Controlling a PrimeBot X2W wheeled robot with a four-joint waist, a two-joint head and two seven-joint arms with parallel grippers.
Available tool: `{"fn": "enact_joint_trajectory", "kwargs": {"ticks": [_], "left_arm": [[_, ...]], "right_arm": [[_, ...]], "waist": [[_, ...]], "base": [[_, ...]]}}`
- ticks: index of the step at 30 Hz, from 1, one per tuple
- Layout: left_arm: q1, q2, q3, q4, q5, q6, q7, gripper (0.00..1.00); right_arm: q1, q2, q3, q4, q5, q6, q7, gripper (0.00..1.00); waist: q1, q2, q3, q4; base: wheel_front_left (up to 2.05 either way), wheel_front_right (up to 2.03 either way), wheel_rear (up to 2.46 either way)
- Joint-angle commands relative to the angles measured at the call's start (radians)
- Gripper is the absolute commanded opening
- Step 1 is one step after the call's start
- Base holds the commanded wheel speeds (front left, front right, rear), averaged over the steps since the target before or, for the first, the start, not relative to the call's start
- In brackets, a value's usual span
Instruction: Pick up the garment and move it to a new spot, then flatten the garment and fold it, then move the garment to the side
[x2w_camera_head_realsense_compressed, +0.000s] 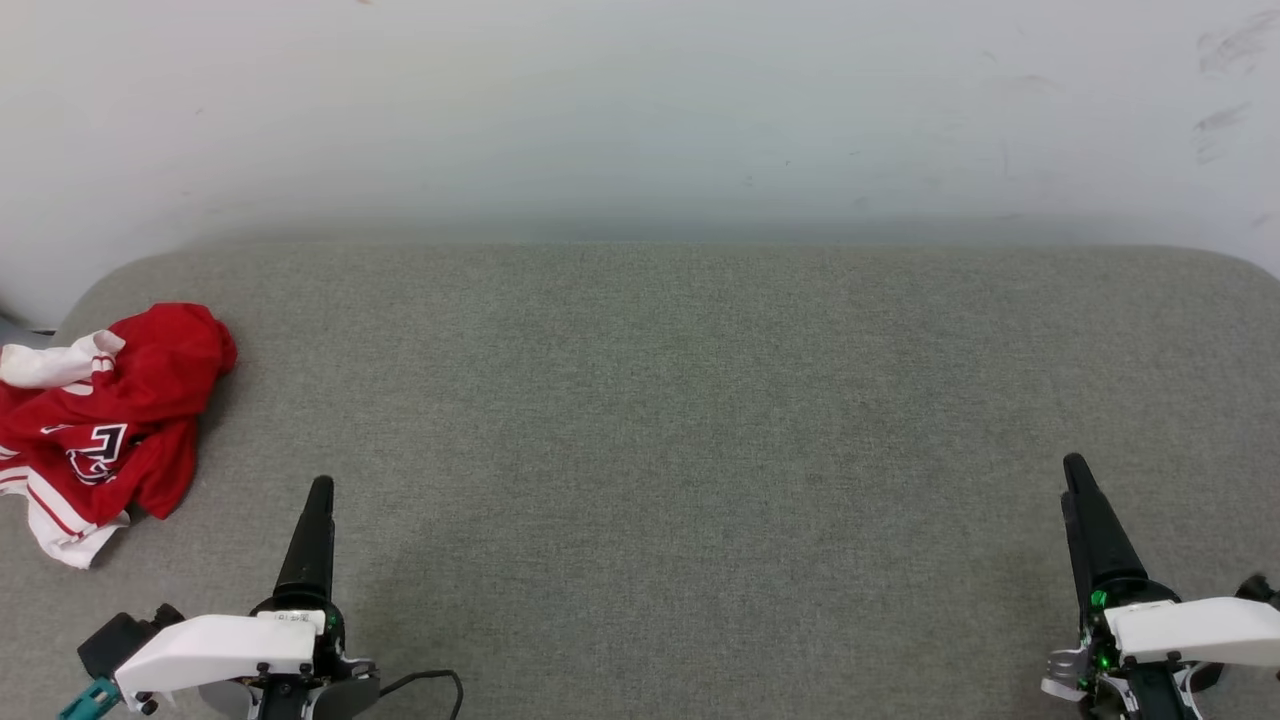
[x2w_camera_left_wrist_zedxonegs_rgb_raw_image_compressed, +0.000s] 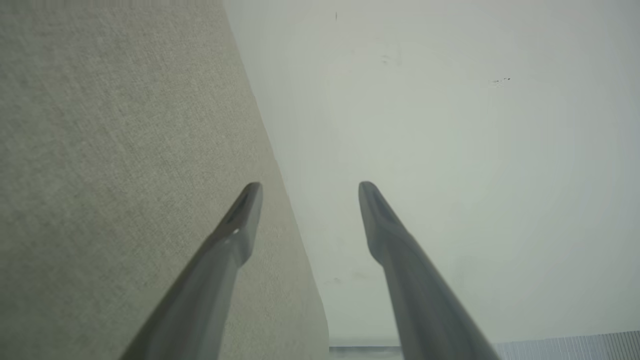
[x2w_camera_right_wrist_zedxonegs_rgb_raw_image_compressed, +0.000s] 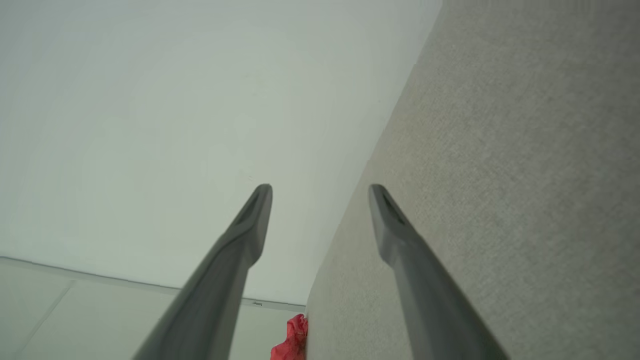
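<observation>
Crumpled garment (x2w_camera_head_realsense_compressed: 100, 420), long axis near-to-far

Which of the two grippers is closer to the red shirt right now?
The left gripper, at the lower left of the head view, near the crumpled red shirt. The right gripper sits far across the gray surface.

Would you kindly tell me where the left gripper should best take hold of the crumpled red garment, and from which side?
The garment lies bunched at the table's left edge. Probably pinch its raised red fold on the right side, nearest the open left gripper, coming from above and from the right; the white sleeve and striped hem lie flatter and farther left.
</observation>
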Motion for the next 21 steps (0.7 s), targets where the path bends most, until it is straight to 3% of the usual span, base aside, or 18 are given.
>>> {"fn": "enact_joint_trajectory", "kwargs": {"ticks": [1,21], "left_arm": [[-0.020,0.002,-0.005,-0.039,0.064,0.015,-0.016,1.00],[0.004,0.003,-0.074,-0.111,0.470,0.112,-0.089,1.00]], "right_arm": [[-0.010,0.000,0.006,-0.039,-0.075,0.000,-0.015,1.00],[0.008,0.000,0.070,-0.100,-0.497,0.000,-0.089,1.00]], "waist": [[0.0000,0.0000,0.001,0.000],[0.0000,0.0000,0.003,0.002]], "base": [[0.00,0.00,0.00],[0.00,0.00,0.00]]}}
